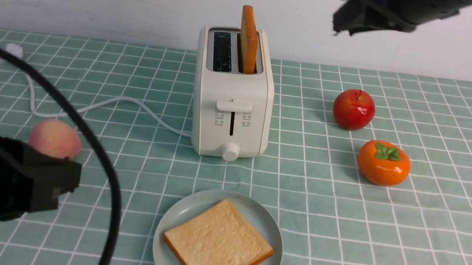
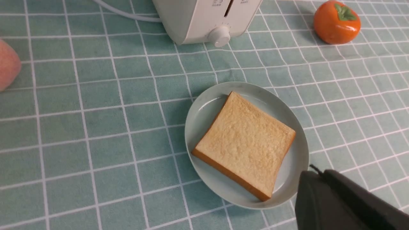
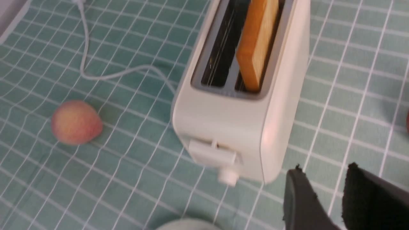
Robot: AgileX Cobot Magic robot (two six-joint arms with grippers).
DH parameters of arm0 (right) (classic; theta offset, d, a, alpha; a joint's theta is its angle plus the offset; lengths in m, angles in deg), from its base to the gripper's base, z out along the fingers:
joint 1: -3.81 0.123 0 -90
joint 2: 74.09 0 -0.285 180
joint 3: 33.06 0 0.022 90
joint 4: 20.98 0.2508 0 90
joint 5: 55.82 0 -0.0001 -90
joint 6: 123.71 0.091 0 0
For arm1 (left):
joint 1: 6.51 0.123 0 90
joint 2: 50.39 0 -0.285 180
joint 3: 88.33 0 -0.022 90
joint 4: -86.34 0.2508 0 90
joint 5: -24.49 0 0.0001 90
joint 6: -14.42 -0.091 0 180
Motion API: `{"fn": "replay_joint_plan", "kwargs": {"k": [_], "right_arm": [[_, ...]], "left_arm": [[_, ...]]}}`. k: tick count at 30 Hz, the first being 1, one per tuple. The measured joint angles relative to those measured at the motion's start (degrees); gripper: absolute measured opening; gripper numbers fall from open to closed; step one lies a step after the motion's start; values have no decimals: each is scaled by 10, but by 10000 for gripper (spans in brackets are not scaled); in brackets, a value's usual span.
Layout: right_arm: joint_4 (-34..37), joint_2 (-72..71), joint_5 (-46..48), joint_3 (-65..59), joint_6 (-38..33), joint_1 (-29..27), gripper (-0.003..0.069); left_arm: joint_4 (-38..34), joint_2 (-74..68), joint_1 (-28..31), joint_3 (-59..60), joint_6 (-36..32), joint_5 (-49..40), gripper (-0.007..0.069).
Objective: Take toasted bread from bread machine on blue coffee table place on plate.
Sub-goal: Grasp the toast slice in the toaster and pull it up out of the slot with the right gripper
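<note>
Hovering above-right of the bread machine (image 1: 232,102), the right gripper (image 3: 324,172) is gaping, empty. The left gripper (image 2: 319,182) is hanging closed, empty.

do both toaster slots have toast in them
No, only one slot of the bread machine holds a toast slice; the other slot is empty.

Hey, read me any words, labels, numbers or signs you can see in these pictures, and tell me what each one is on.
Bread machine, front face, small grey printed marks either side of the lever slot: too small to read.
Same marks in the left wrist view: cut off at the edge and blurred, unreadable.
No other text, brand or number shows anywhere.
</note>
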State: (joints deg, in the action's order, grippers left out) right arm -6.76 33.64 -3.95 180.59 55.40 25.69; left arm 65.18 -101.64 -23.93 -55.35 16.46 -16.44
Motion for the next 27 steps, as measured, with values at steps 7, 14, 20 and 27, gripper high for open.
{"fn": "replay_joint_plan", "kwargs": {"k": [7,14,20,27], "right_arm": [[-8,152,-71,113,-15,18,424],[-10,239,-138,133,-54,36,508],[-10,273,-192,136,-80,36,472],[-37,252,-202,136,-84,35,77]], "left_arm": [[1,69,0,4,27,-30,-14],[3,96,0,4,30,-55,-14],[9,96,0,4,30,-64,-14],[16,96,0,4,30,-70,-14]]}}
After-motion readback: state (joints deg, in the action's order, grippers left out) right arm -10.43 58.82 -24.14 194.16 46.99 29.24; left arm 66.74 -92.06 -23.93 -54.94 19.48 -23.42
